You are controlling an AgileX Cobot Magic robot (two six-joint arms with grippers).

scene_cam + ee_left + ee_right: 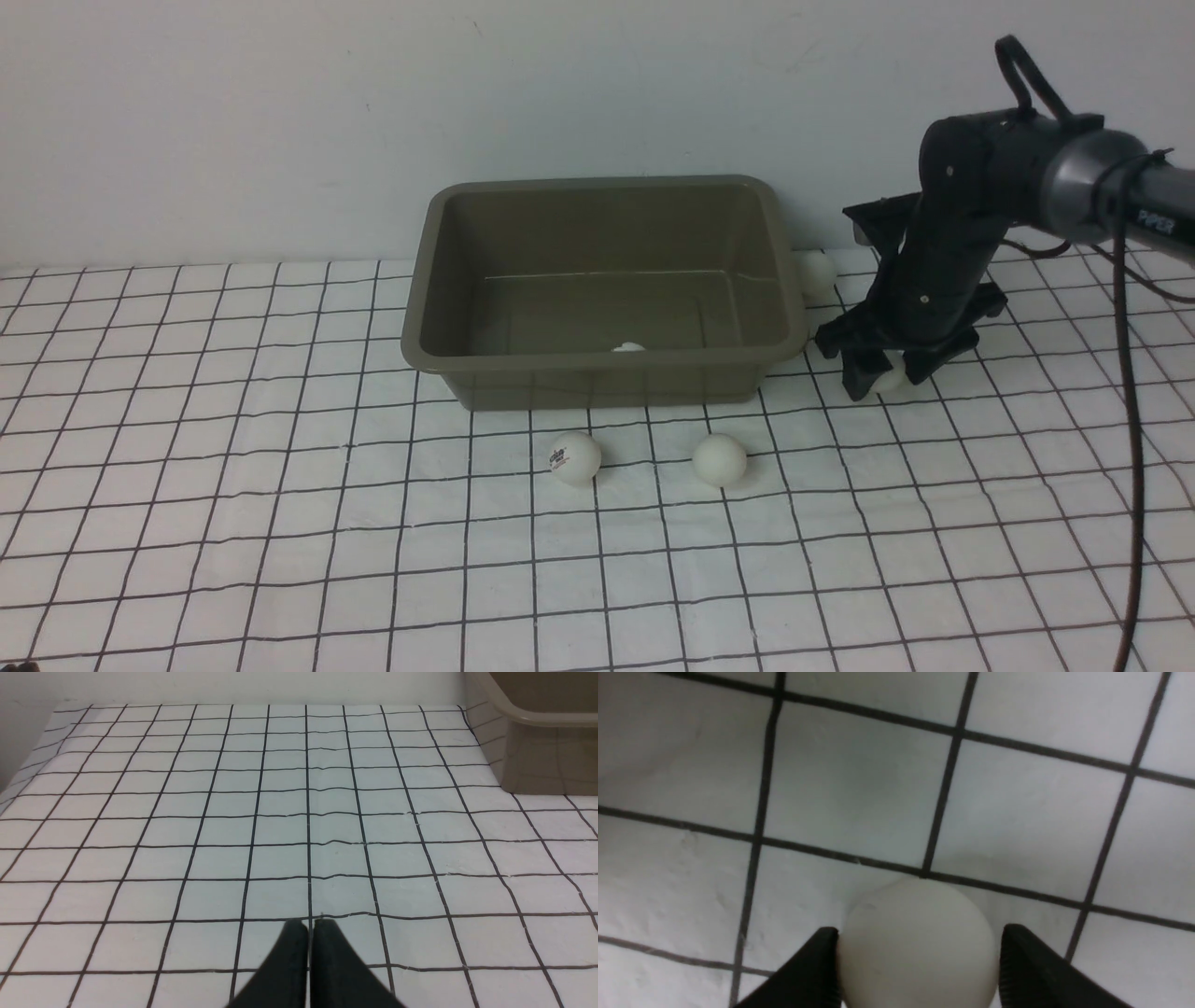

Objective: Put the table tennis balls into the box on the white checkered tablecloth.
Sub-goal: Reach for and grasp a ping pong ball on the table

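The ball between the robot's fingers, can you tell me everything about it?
This ball is small, round, plain matte white and looks like plastic; no logo shows on the side we see. It sits on the white checkered tablecloth, to the right of the box. The right hand is down around it: one black finger seems to touch it, the other stands just off it. It does not look lifted.

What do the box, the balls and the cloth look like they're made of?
Box: likely moulded plastic, olive-grey with a dull sheen, rounded corners and a flared rim.
Balls, like the logo one: smooth matte white, probably thin plastic.
Tablecloth: white with a black grid, slightly wrinkled; fabric or vinyl, hard to tell.
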